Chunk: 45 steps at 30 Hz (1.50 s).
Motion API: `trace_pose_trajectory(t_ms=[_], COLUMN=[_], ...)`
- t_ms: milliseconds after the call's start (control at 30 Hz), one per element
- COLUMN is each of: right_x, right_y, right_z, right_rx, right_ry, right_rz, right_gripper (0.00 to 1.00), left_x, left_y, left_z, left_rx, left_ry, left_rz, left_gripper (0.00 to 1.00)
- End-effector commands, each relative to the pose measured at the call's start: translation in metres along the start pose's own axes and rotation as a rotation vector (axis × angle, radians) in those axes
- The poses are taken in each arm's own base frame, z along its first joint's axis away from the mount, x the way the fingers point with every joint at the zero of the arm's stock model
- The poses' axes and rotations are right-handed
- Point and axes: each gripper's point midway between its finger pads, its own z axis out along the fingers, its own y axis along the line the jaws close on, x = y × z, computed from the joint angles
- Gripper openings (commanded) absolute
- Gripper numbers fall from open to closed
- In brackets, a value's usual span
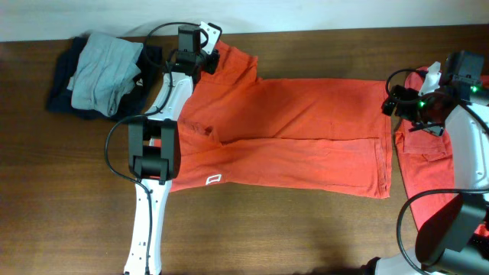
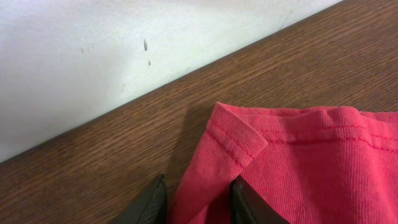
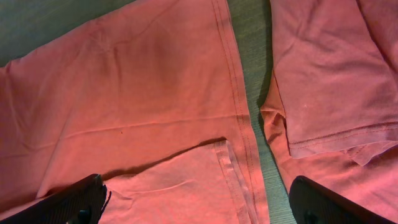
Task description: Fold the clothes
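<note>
On its bent arm, the right claw [image 3: 199,199] is hanging wide apart above the spread T-shirt [image 1: 298,130] — a second T-shirt [image 1: 424,164] is lying just beside it on the brown surface [image 1: 306,229]. Farther back, on an outstretched arm, the left claw [image 2: 199,202] is clamping the sleeve [image 2: 236,140] — near the white wall [image 2: 124,50].

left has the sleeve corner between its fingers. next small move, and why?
Probably opening the left gripper, to let go of the cloth. Its fingers flank the turned-over sleeve hem of the T-shirt, cloth fills the gap, so the pinch looks made, and the hem lies on the table. The right gripper hangs open over the other end, holding nothing.
</note>
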Motion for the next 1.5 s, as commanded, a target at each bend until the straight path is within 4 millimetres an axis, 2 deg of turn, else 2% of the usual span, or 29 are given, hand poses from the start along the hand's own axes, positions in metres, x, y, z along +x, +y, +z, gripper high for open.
trace_pose_trajectory(t_ms=[0,367,533,600,667,700,900,1067,1133,1200,1300,1467], right_x=[-0.005,-0.009,-0.031,-0.034,-0.036,-0.038,-0.057,-0.075,-0.083,-0.088,-0.088,-0.084], right_y=[0.005,0.005,0.000,-0.001,-0.003,-0.004,-0.022,-0.017,-0.008,-0.007,-0.002,0.000], right_z=[-0.003,-0.003,-0.001,0.004,0.013,0.020,0.056,0.055,0.058,0.066,0.090,0.141], right_rx=[-0.009,-0.010,0.024,0.025,0.029,0.031,0.117,0.098,0.068,0.070,0.046,0.038], right_ry=[-0.013,-0.028,-0.115,-0.119,-0.115,-0.113,-0.147,-0.219,-0.253,-0.269,-0.263,-0.242], right_rz=[-0.006,-0.009,-0.023,-0.044,-0.086,-0.111,-0.212,-0.248,-0.344,-0.368,-0.402,-0.505], right_gripper=[0.99,0.99,0.98,0.99,0.99,0.99,0.98,0.99,0.99,0.94,0.91,0.84], left_x=[0.004,0.004,0.006,0.006,0.006,0.006,0.006,0.007,0.007,0.007,0.006,0.007], left_y=[0.002,0.002,0.006,0.007,0.007,0.007,0.007,0.006,0.006,0.006,0.007,0.006], left_z=[0.003,0.003,0.003,0.003,0.003,0.003,0.003,0.003,0.003,0.003,0.003,0.003], left_rx=[0.006,0.004,0.001,0.000,0.000,0.000,0.000,0.001,0.001,0.000,0.000,0.001], left_ry=[-0.001,-0.003,0.001,0.001,0.000,0.000,0.000,0.005,0.004,0.004,0.000,0.005], left_rz=[-0.003,-0.003,-0.007,-0.008,-0.007,-0.007,-0.025,-0.030,-0.030,-0.030,-0.030,-0.030], left_gripper=[0.34,0.35,0.35,0.35,0.36,0.39,0.40,0.40,0.40,0.40,0.41,0.41])
